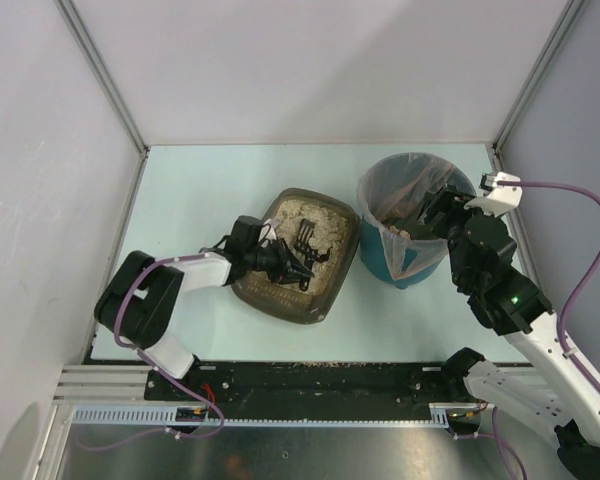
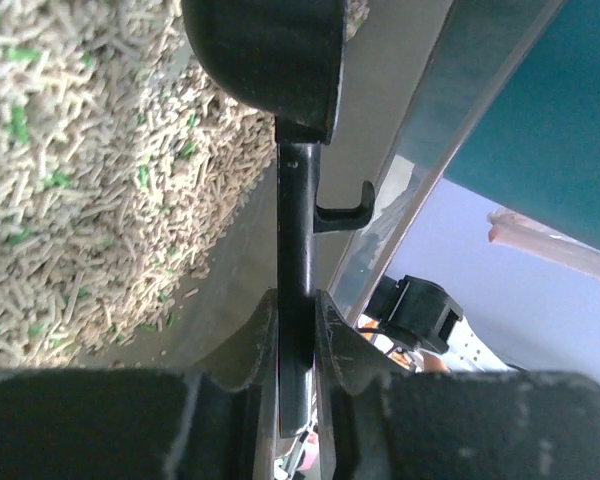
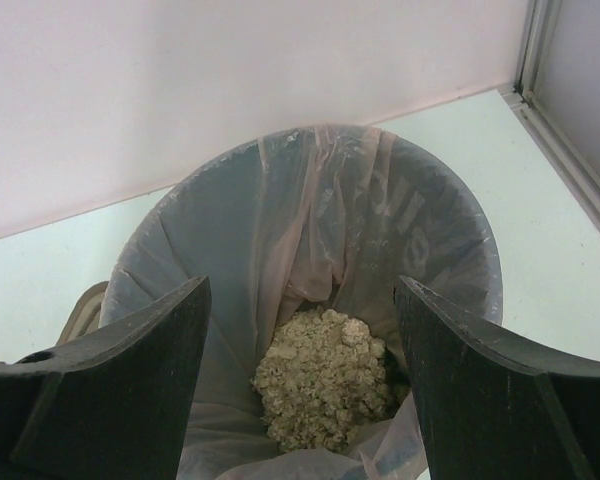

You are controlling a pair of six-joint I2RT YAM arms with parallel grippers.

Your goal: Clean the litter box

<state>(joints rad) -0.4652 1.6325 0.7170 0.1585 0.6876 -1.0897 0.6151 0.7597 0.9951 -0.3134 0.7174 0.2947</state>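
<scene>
Clamped tight in my left claw point(image 2: 295, 315) is the scoop point(image 2: 292, 230), held by its thin black handle; its broad end is cut off at the top edge. Beside it lies pale pellet litter point(image 2: 80, 180) flecked with green, inside the litter box point(image 2: 230, 285), which sits on the table point(image 1: 200, 200) left of the bin point(image 3: 460, 230). My right claw point(image 3: 302, 300) hangs over that bin, fingers wide apart. Faint lettering on its liner point(image 3: 280, 230) is too pale to read. A clump point(image 3: 325, 385) sits at the bottom.

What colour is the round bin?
Teal bin, lined with a clear bag. The top external view shows it best.
</scene>
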